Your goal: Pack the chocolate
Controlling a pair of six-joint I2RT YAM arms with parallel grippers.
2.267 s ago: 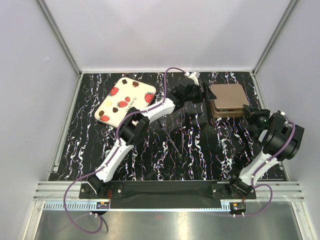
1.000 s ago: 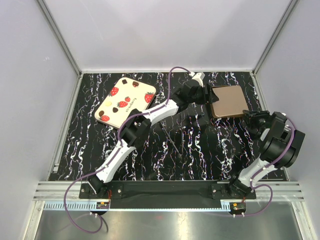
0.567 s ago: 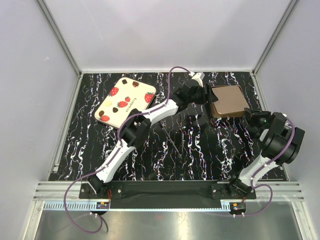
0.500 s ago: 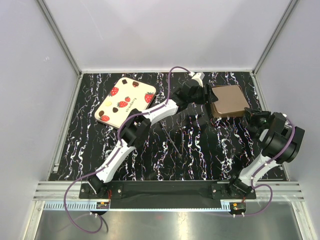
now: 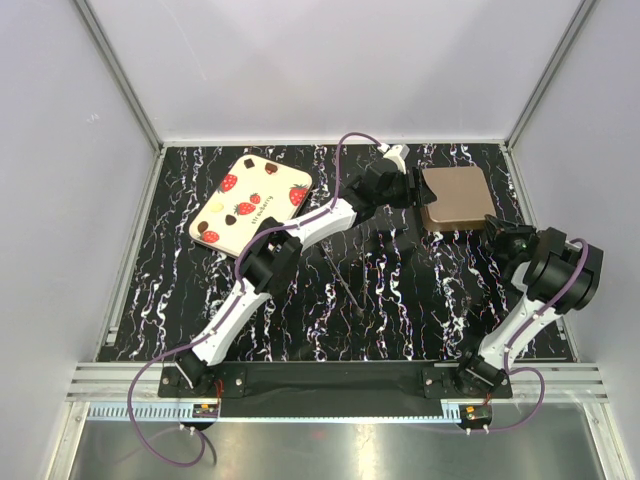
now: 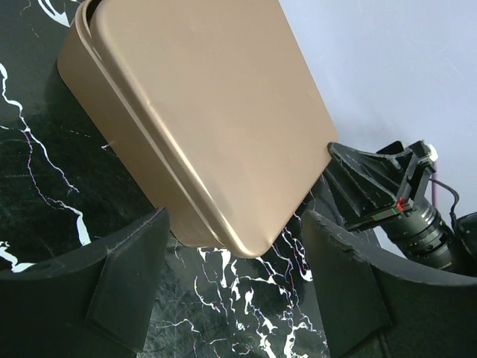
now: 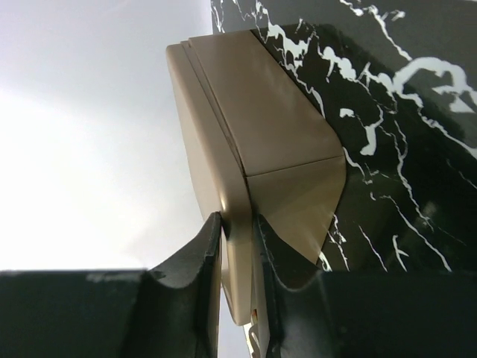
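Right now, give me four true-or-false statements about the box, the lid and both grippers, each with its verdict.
1. The right gripper is shut on the brown box's edge. True.
2. The left gripper grips the brown box. False: it is open, with a finger on either side of a box corner.
3. The strawberry lid lies on the brown box. False: it lies on the table, apart, to the box's left.
4. The brown box is at the table's far right. True.
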